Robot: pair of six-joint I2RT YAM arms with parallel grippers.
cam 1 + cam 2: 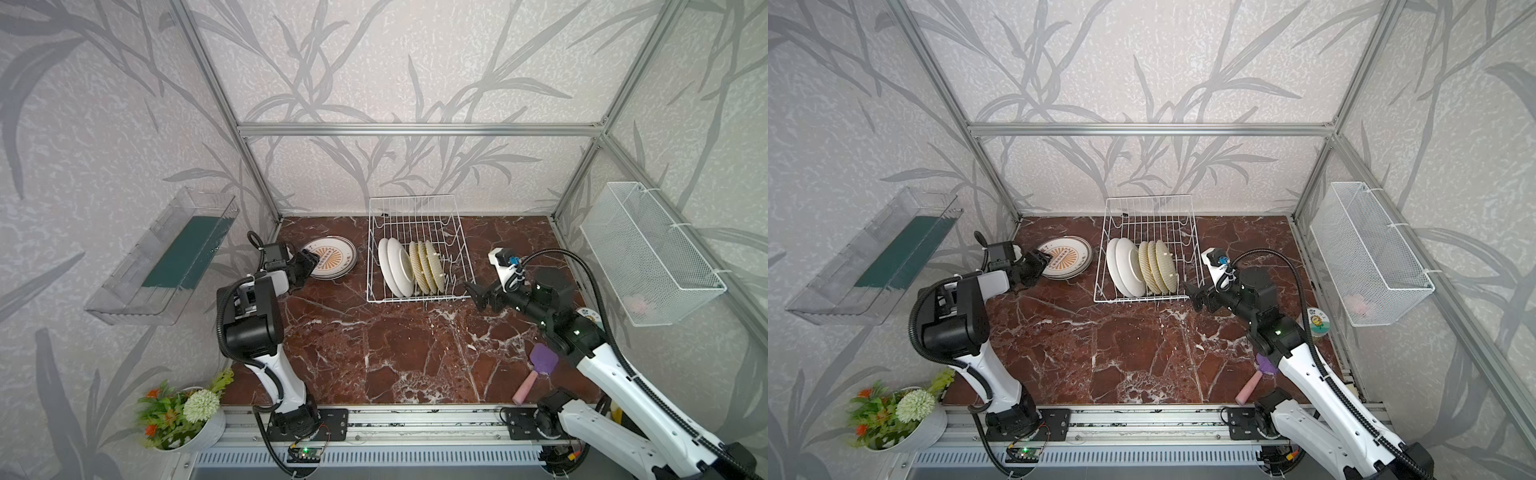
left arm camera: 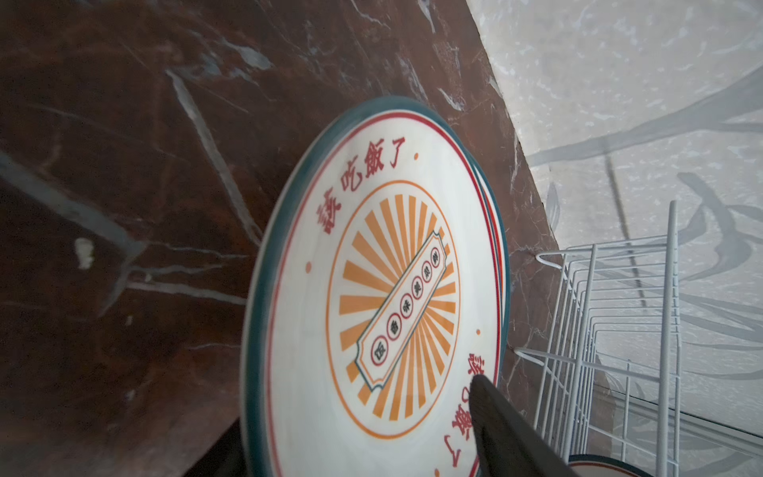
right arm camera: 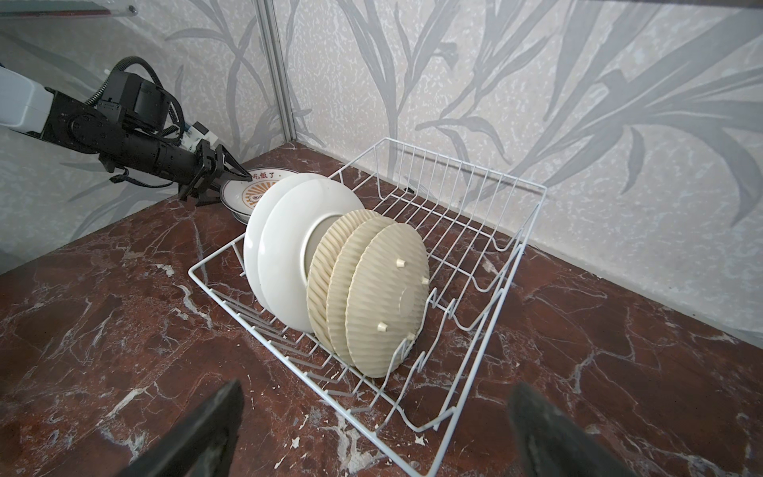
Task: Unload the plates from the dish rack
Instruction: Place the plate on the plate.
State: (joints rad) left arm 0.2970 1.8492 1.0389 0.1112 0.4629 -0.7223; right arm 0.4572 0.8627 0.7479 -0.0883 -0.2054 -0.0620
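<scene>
A purple brush with a pink handle (image 1: 540,365) lies on the counter, nearer than the dish rack (image 1: 415,216). The right tool (image 1: 473,296) hovers just off the rack's near corner, spread wide and empty. Two white plates (image 1: 395,266) and three yellow ribbed plates (image 1: 428,266) stand on edge in the rack. Beside it, on the left arm's side, sunburst plates (image 2: 392,289) lie stacked face up. The top one reads "吃飯了" in red. The left tool (image 1: 309,268) is parted around the stack's rim, gripping nothing.
</scene>
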